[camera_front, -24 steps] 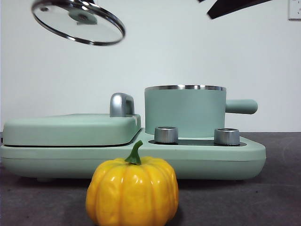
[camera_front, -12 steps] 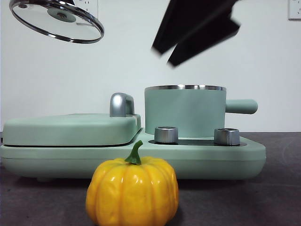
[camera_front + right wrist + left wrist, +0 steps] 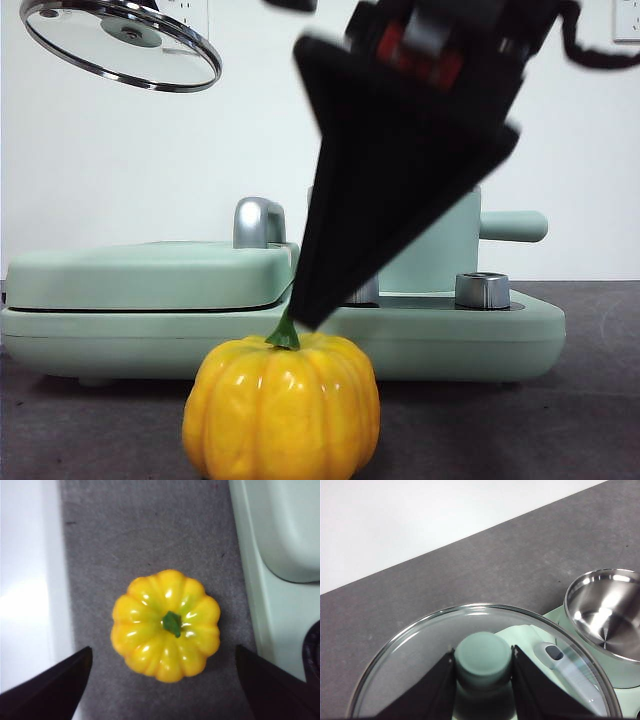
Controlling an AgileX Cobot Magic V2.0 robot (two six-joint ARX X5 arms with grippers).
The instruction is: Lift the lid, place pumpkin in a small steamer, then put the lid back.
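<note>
The clear glass lid (image 3: pixel 120 45) hangs tilted at the upper left, high above the cooker. My left gripper (image 3: pixel 483 656) is shut on its mint-green knob (image 3: pixel 483 652). The yellow-orange pumpkin (image 3: pixel 282 405) stands on the dark table in front of the cooker, green stem up. My right gripper (image 3: pixel 308 312) reaches down big and dark, its tip just above the stem. In the right wrist view its jaws stand wide open, one on either side of the pumpkin (image 3: pixel 166 625), without touching it. The small steamer (image 3: pixel 440 260) sits uncovered on the cooker, partly hidden behind that arm; its steel inside (image 3: pixel 607 612) holds nothing.
The wide mint-green cooker base (image 3: pixel 450 335) with a silver knob (image 3: pixel 482 290) stands right behind the pumpkin. Its flat griddle cover (image 3: pixel 150 275) with a chrome handle (image 3: pixel 258 222) fills the left half. A white wall closes the back.
The right arm has swung down from the upper right to just above the pumpkin. The lid shifted left a second ago and has hung still since.
</note>
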